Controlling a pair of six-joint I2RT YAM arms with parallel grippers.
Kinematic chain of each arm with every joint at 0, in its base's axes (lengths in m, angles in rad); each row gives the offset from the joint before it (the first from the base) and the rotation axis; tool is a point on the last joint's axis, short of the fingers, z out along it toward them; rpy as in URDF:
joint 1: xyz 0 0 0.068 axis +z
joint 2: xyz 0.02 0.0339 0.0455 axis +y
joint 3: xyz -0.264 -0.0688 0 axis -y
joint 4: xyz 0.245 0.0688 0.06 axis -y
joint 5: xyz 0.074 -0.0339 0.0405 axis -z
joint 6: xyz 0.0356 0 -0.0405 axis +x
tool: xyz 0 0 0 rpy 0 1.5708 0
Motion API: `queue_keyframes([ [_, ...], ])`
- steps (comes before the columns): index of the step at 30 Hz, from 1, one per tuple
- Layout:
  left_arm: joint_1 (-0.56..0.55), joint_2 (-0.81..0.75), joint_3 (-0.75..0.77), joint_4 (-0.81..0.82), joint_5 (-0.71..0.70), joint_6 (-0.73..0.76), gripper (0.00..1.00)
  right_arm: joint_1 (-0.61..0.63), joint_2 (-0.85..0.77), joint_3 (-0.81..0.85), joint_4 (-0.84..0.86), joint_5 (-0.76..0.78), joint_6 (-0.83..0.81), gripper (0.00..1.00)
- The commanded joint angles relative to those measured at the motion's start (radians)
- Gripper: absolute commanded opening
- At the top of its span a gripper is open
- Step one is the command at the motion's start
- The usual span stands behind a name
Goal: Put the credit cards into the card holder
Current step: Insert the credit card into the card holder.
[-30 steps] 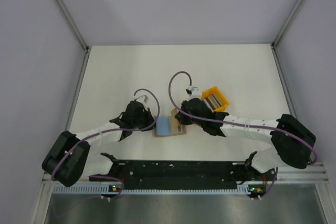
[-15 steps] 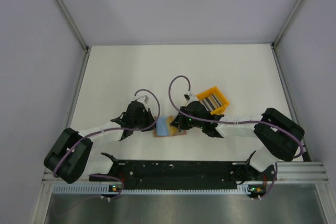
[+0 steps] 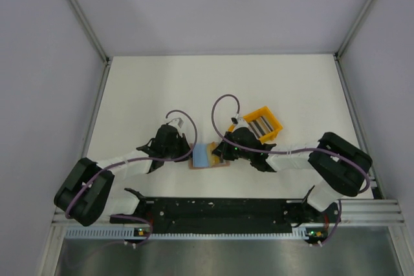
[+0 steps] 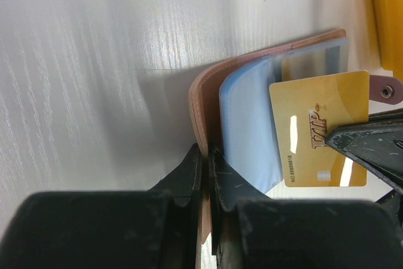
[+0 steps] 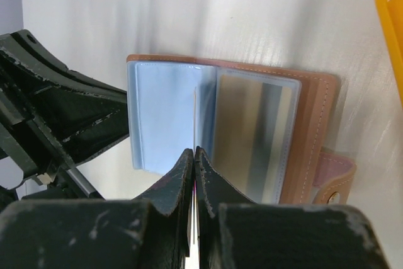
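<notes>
The tan card holder (image 3: 220, 162) lies open between the arms, its light blue plastic sleeves (image 3: 201, 155) showing. My left gripper (image 4: 206, 155) is shut on the holder's tan cover (image 4: 203, 96) and holds it raised on edge. My right gripper (image 5: 194, 155) is shut on a gold credit card (image 4: 318, 130), seen edge-on in the right wrist view (image 5: 194, 114). The card's front edge is at the blue sleeves (image 5: 164, 118), next to a sleeve with a card in it (image 5: 255, 133). More cards (image 3: 260, 123) stand in the yellow tray.
The yellow plastic tray (image 3: 274, 121) sits just behind and right of the holder, close to the right wrist; it also shows in the left wrist view (image 4: 387, 17). The holder's snap strap (image 5: 337, 181) sticks out at its right side. The two grippers are close together.
My right gripper has moved down with the gold card, over the open holder. The visible blue sleeve has narrowed. The left gripper has stayed on the cover.
</notes>
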Motion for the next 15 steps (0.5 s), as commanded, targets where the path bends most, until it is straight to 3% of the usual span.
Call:
queue_keyframes([
  [1,0.002,0.004,-0.014,0.019,-0.012,0.012,0.0,-0.013,0.022,0.001,0.042,0.037,0.026,0.0],
  [15,0.002,0.007,-0.012,0.02,-0.01,0.014,0.0,-0.019,0.041,0.012,0.029,0.038,0.027,0.0],
])
